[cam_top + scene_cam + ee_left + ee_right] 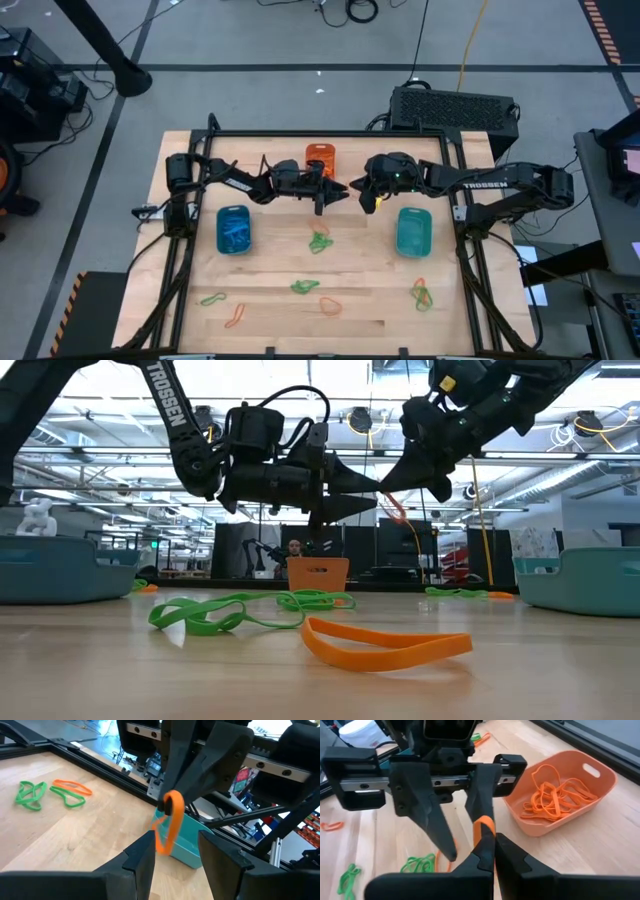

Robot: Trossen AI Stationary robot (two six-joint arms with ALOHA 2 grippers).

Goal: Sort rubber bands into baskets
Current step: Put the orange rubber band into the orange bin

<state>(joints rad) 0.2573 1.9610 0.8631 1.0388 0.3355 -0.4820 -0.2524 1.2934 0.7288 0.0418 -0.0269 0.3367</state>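
Note:
My right gripper (492, 850) is shut on an orange rubber band (170, 822) in the air above the table's middle, in front of the orange basket (320, 158). My left gripper (175, 855) is open and faces it, level, its fingers standing on either side of the hanging band. In the high view the two grippers (335, 195) (362, 198) meet tip to tip. The blue basket (233, 230) stands at the left and the teal basket (413, 232) at the right. Loose bands (320, 240) lie flat on the table. My right gripper pinches the band's upper end (172, 796) between its two fingertips, slanting down from the table's right side. The band hangs below the tips as a long slack loop, clear of the table. My left gripper: whether its finger (481, 800) touches the band, I cannot tell.
The orange basket (560, 795) holds several orange bands. Green and orange bands lie at the near side (305, 287) (330, 305) (212, 298) (235, 318) (420, 293). Black frame rails (190, 250) run along the table's left, right and far edges. A person shows far behind the table (293, 548).

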